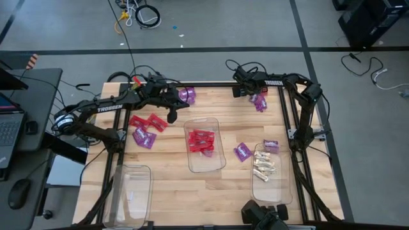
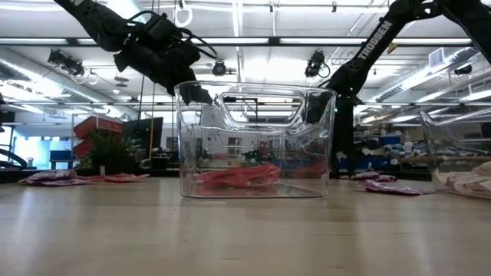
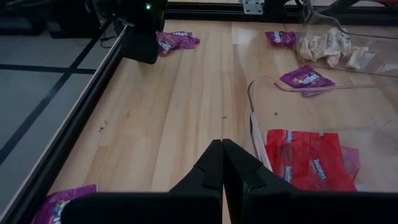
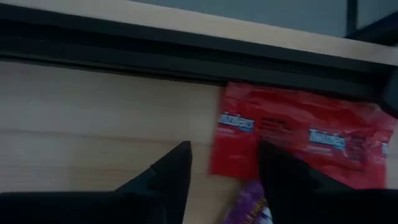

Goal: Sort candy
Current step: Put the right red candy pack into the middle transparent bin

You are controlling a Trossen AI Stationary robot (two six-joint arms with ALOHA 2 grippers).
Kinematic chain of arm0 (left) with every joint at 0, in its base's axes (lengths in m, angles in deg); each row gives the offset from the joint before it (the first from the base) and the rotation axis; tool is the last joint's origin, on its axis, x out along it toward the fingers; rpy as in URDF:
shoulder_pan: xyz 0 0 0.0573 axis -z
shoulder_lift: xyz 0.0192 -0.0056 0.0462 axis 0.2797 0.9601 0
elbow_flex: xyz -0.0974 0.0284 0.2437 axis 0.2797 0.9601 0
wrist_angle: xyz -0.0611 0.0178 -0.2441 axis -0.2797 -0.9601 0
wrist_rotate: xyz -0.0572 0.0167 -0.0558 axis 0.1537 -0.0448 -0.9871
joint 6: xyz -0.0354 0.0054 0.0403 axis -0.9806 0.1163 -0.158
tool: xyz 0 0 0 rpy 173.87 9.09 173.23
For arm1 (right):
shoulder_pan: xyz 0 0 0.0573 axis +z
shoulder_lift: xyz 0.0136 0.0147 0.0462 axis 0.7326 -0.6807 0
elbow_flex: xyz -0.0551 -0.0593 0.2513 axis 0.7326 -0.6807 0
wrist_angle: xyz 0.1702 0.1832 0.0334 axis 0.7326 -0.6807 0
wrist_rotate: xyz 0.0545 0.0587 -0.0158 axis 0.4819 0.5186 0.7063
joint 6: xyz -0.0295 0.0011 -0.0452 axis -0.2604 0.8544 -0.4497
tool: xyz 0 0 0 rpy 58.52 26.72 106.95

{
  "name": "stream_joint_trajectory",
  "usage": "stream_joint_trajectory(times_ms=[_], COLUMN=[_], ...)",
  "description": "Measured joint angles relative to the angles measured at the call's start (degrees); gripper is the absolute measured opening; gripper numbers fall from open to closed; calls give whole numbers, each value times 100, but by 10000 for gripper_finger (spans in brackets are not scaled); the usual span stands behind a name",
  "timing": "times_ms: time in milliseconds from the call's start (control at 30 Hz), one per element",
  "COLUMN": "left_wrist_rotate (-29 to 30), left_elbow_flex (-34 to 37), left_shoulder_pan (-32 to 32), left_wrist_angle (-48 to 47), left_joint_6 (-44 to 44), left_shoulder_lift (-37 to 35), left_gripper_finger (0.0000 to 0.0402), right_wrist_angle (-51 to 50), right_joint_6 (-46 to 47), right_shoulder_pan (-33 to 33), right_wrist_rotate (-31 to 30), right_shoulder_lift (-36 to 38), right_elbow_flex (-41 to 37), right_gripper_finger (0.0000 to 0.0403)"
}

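Observation:
My left gripper [image 1: 171, 115] hangs shut and empty above the table, just off the far left corner of the middle bin [image 1: 217, 160]; its shut fingers [image 3: 222, 149] show in the left wrist view. Red packets [image 3: 309, 160] lie in that bin. My right gripper [image 1: 238, 90] is open at the table's far edge. Its fingers stand on either side of the end of a red packet [image 4: 298, 140] lying flat by the black frame, and a purple packet [image 4: 250, 208] lies beside it. More purple packets [image 1: 259, 102] lie close by.
Loose red packets [image 1: 148, 122] and purple ones [image 1: 144, 137] lie left of the middle bin. Other purple packets sit at the far edge [image 1: 186, 96] and between the bins [image 1: 243, 151]. The right bin [image 1: 281, 188] holds cream pieces [image 1: 265, 164]. A bin [image 1: 148, 198] stands near left.

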Motion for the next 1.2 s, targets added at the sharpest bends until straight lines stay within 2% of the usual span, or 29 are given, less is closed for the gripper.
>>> stream_joint_trajectory(times_ms=[233, 400, 467, 533, 700, 900, 1033, 1133, 1200], left_wrist_rotate=[2, 4, 4, 6, 7, 8, 9, 11, 12], left_elbow_flex=[0, 0, -1, 0, 0, 0, 0, -2, 0], left_shoulder_pan=[-2, 0, -1, -2, -2, -1, 0, -2, -2], left_wrist_angle=[-64, -71, -71, -71, -73, -138, -227, -246, -246], left_joint_6=[4, 7, 7, 7, 7, 0, -2, -2, -6], left_shoulder_lift=[-2, -2, -2, -2, -2, -2, -4, -2, -4], left_gripper_finger=[3, 3, 3, 3, 3, 3, 3, 3, 3], right_wrist_angle=[67, 159, 177, 164, 95, 125, 137, 203, 216], right_joint_6=[-356, -906, -1088, -1108, -976, -1105, -1203, -1283, -1326], right_shoulder_pan=[-6, 96, 247, 412, 756, 863, 722, 611, 586], right_wrist_rotate=[393, 1229, 1608, 1705, 1232, 650, 496, 547, 567], right_shoulder_lift=[0, 29, 40, 75, 291, 380, 229, 40, -48], right_elbow_flex=[2, 13, 19, 18, -14, -3, -5, -1, 22], right_gripper_finger=[86, 14, 6, 15, 64, 152, 207, 228, 225])
